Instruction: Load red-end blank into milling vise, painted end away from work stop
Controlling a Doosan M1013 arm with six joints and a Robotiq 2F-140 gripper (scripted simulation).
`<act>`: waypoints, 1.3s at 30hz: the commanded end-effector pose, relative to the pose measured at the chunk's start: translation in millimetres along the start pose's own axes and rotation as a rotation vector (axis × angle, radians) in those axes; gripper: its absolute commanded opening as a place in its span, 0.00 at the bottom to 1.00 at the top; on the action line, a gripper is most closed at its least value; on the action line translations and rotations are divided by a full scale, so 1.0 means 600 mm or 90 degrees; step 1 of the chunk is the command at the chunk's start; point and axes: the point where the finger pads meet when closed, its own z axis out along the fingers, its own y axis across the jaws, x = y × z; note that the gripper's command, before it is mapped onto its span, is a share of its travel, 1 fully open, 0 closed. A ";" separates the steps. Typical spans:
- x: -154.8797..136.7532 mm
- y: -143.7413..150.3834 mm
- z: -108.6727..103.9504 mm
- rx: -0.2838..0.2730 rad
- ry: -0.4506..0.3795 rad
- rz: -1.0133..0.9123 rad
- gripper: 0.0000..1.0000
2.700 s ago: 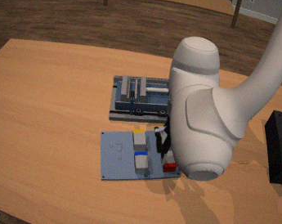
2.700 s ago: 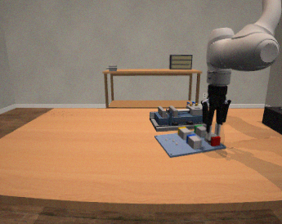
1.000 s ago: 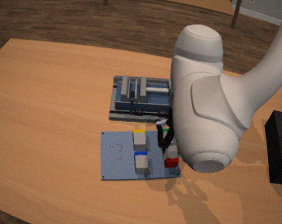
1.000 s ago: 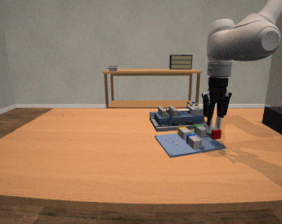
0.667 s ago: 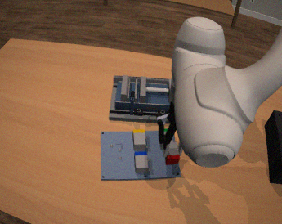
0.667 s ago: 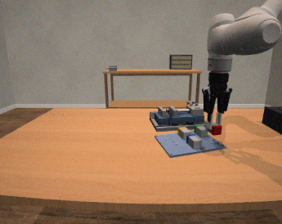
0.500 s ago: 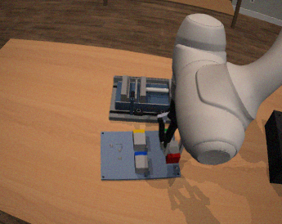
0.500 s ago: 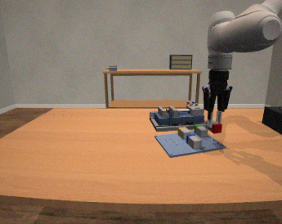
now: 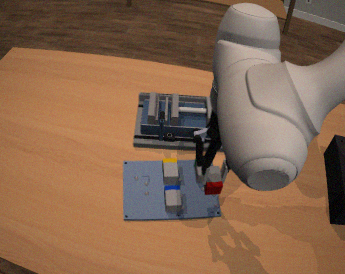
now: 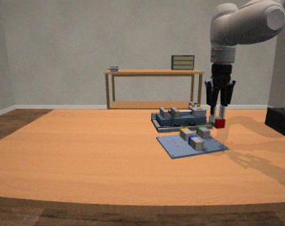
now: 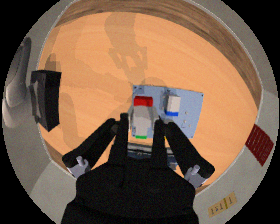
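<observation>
The blank with the red end [image 9: 213,187] [image 10: 219,124] [image 11: 143,102] is held between the fingertips of my gripper [image 9: 213,174] [image 10: 217,117] [image 11: 142,111], which is shut on it. It hangs level above the right part of the infeed plate [image 9: 139,207] [image 10: 177,150] [image 11: 193,107], red end away from the vise. The milling vise [image 9: 154,128] [image 10: 182,120] stands behind the plate. Its fixed jaw [image 9: 152,108] [image 10: 163,113] is at the left, with the work stop [image 9: 162,116] beside it. Nothing shows seated between the jaws. The wrist view hides most of the vise.
The blue-end blank [image 9: 173,199] [image 10: 197,143] [image 11: 173,104], yellow-end blank [image 9: 170,173] [image 10: 187,134] and green-end blank [image 10: 203,132] lie on the infeed plate. The green one is close below my gripper. A black box [image 9: 341,185] [image 10: 282,121] [image 11: 46,100] stands at the right in the top and exterior views.
</observation>
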 end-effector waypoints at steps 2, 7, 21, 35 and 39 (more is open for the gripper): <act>0.000 0.000 -0.007 0.000 0.000 0.000 0.00; 0.000 0.000 -0.032 0.000 0.000 0.000 0.00; 0.000 0.000 -0.077 0.000 0.000 0.000 0.00; 0.000 0.000 -0.090 0.000 0.000 0.000 0.00; 0.000 0.000 -0.087 0.000 0.000 0.000 0.00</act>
